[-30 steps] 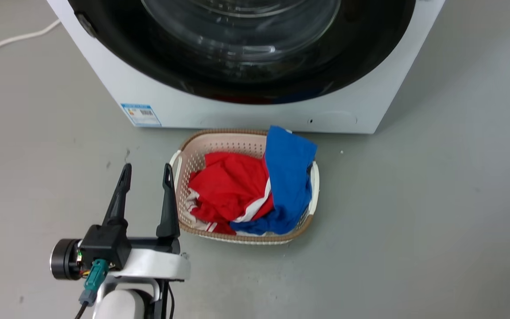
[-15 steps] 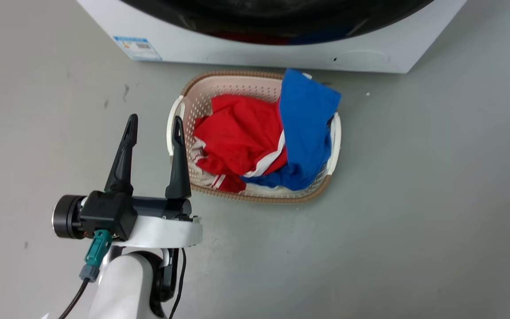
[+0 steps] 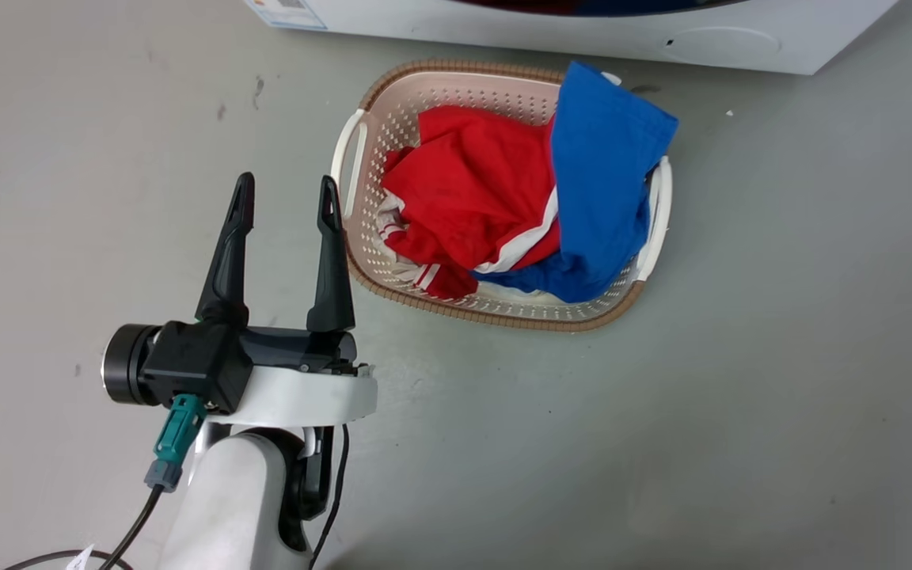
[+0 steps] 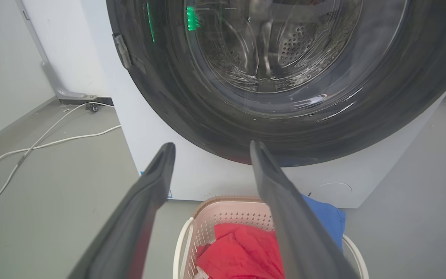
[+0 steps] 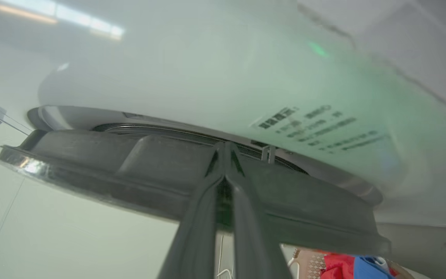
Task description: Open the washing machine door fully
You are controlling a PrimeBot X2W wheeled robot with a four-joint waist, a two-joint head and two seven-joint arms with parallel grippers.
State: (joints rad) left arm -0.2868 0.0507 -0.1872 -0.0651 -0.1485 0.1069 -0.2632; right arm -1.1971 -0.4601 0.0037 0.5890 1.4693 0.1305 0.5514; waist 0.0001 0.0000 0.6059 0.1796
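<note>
Empty left claw (image 3: 286, 180) spread, right claw (image 5: 225, 148) pinched closed (tips at washing machine door (image 5: 304, 209))

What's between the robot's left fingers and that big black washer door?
Nothing in the way: in the left wrist view the open left gripper faces the washing machine door across bare air, laundry basket below.

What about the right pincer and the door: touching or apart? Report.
Cannot tell. In the right wrist view the shut right pincer overlaps the door at its rim; blur hides contact or gap.
</note>
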